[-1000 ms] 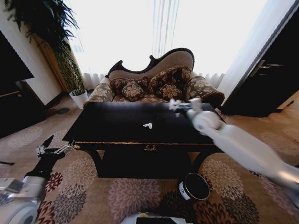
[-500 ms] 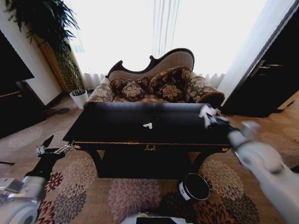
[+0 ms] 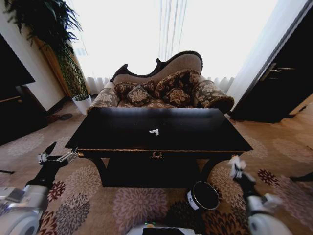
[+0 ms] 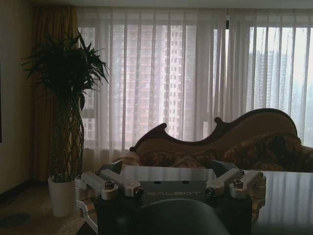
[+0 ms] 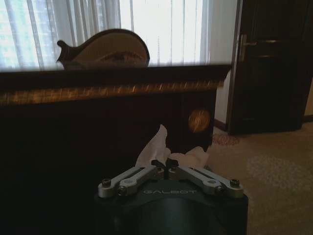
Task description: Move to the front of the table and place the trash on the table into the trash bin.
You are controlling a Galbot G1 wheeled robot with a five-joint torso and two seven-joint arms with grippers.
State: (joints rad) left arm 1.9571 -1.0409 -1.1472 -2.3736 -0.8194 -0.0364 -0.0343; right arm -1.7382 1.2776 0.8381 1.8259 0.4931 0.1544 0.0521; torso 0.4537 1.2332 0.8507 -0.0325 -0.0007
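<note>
Two grippers show. The right gripper (image 3: 236,165) is low at the near right, below the bench's top and off its near right corner, with its fingers clamped together on a white paper wad (image 5: 157,147); in the right wrist view the wad sticks out past the closed fingertips, with the dark front of the bench and its gold trim just behind it. The trash bin (image 3: 203,196) stands on the carpet just to the left of that gripper and nearer, its dark mouth open upward, a white label on its side. Nothing lies between gripper and bin.

The left gripper (image 3: 55,155) hangs at the near left, off the bench's left corner and clear of it, its fingers spread apart and holding nothing.

One more small white wad (image 3: 154,131) lies on the bench (image 3: 117,129), about the middle of the glossy black top, well apart from both grippers.

Beyond the far edge stands a patterned sofa (image 3: 161,88) with cushions, backed by bright curtained windows. A tall potted plant (image 3: 58,44) is at the far left, a dark door (image 3: 286,73) at the far right. Flower-patterned carpet (image 3: 122,205) covers the floor.
</note>
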